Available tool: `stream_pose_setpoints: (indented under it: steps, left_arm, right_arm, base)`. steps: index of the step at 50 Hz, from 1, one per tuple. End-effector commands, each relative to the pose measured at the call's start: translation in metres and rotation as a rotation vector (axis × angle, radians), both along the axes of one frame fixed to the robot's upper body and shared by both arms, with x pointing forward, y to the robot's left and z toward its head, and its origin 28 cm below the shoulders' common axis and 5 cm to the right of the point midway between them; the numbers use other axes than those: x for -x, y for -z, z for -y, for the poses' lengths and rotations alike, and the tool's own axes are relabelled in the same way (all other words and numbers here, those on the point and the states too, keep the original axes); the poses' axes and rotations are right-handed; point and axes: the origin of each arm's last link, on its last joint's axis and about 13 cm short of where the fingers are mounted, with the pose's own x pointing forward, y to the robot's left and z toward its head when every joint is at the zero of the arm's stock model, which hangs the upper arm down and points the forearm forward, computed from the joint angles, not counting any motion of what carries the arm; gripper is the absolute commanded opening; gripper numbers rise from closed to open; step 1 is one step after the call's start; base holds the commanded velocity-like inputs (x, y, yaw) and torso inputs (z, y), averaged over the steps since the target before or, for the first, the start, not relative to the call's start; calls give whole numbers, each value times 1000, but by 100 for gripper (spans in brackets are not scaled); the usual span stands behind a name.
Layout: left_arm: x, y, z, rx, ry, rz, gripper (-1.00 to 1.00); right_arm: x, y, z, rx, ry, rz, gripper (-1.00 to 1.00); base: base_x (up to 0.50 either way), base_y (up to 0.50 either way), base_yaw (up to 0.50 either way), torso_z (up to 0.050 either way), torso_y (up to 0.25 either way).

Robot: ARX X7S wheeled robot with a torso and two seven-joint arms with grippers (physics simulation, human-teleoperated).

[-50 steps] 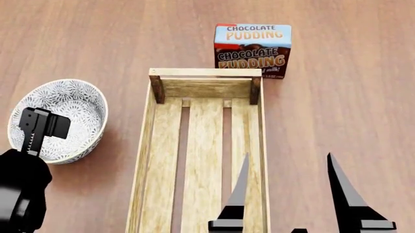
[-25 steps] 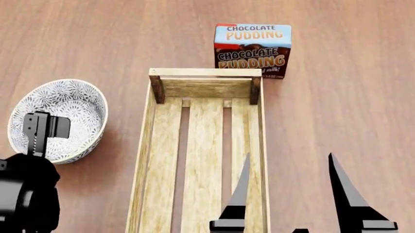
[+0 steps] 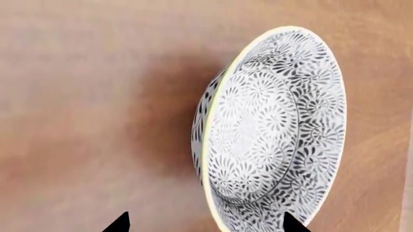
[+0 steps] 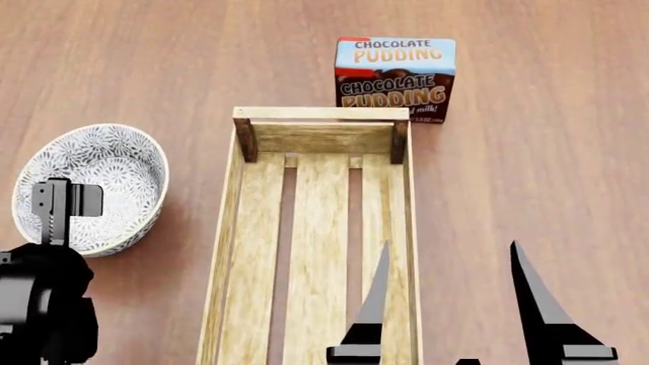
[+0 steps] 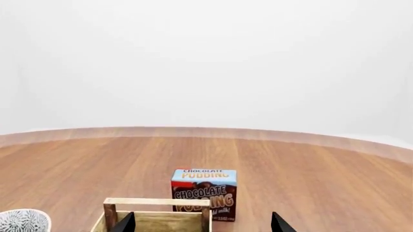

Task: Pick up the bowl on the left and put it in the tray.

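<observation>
Step in hand: approach for the grasp. The round floral grey-on-white ceramic bowl (image 4: 93,187) sits on the wooden tabletop (image 4: 548,152), left of the long light-wood slatted tray (image 4: 319,228). The left hand (image 3: 203,223) hovers w/ fingers apart, straddling the near rim. Next, probably: lower, clamp the rim, lift. Right hand (image 4: 451,296) idles, open.

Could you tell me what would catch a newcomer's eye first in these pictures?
Probably the patterned bowl, white with a dense grey-black flower print, sitting on the wooden table at the left with the left gripper over its near side. Next, the long light-wood tray in the middle, with nothing in it, and the bright chocolate pudding box standing just beyond its far end. The right gripper hangs open near the tray's right side.
</observation>
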Motion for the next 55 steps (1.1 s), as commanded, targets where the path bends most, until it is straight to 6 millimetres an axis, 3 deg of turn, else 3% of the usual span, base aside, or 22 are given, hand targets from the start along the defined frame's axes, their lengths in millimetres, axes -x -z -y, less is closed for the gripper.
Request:
stream_pose_setpoints:
  steps: [1, 28, 55]
  left_arm:
    - [-9, 0, -1, 9, -39, 33, 100]
    - [-34, 8, 0, 72, -66, -6, 100]
    - [-41, 16, 1, 86, -78, -22, 100]
  right_arm:
    - [-2, 0, 2, -3, 6, 11, 100]
    - [-3, 1, 3, -7, 4, 3, 100]
    - [-3, 2, 4, -8, 4, 1, 100]
  base:
    - [0, 0, 0, 0, 0]
    - [0, 0, 0, 0, 0]
    - [0, 0, 0, 0, 0]
